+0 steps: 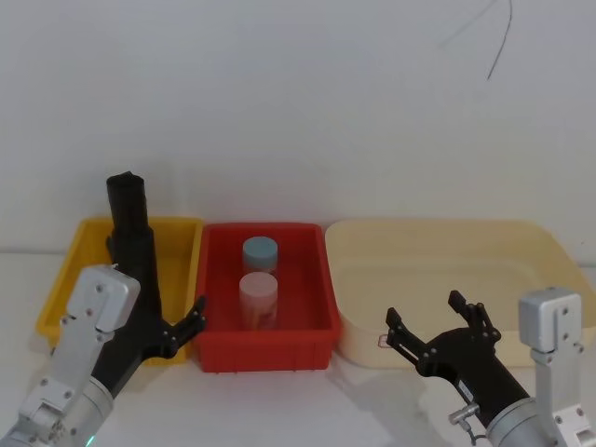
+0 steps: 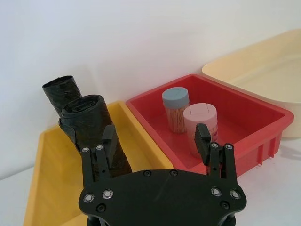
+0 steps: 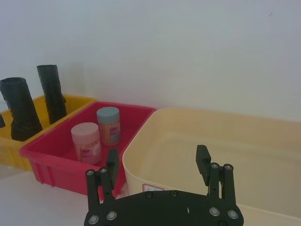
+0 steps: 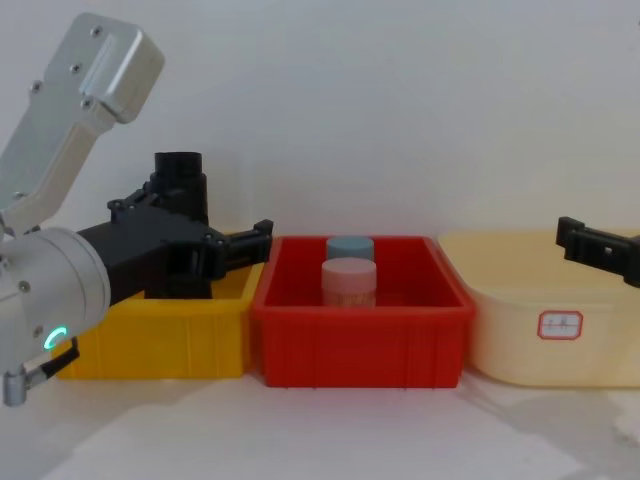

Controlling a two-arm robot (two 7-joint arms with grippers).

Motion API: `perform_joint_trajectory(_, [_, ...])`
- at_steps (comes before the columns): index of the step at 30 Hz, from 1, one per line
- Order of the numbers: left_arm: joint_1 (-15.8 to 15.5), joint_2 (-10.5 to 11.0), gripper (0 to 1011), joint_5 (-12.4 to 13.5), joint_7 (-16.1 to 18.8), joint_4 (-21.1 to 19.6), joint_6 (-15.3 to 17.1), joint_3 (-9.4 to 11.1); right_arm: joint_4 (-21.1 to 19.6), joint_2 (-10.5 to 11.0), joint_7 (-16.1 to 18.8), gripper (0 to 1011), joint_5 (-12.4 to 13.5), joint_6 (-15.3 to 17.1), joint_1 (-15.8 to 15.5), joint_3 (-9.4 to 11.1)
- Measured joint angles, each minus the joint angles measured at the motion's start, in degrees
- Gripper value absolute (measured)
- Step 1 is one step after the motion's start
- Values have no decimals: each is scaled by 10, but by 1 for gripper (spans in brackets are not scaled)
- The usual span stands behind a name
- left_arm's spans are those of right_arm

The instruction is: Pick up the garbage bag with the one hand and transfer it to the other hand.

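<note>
Left claw (image 2: 155,134) — fingers wide apart, nothing held. It hangs over the right part of the yellow bin (image 2: 47,160). One finger (image 2: 104,146) is just in front of the bag (image 2: 91,125), and contact cannot be told. The other finger reaches toward the red bin (image 2: 277,115). Its arm bears a green ring (image 4: 55,338).

Bag — black, crinkled, lumpy roll, standing on end in the yellow bin. A slimmer, smoother black roll (image 2: 59,92) stands just behind it in the same bin.

Right claw (image 3: 157,153): fingers apart, empty. It is held above the table (image 4: 350,430) at the near wall of the cream bin (image 3: 211,136), well apart from the bag.

Red bin: set between the yellow and cream bins. It holds two upright jars, one blue-lidded (image 2: 175,110) and one pink-lidded (image 2: 200,125), with the pink one nearer the robot.
</note>
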Motion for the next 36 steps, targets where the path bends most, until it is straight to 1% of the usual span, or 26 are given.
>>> perform_joint_trajectory(36, [0, 0, 1002, 0, 0, 0, 0, 0, 0, 0, 0, 1000, 0, 0, 0, 0])
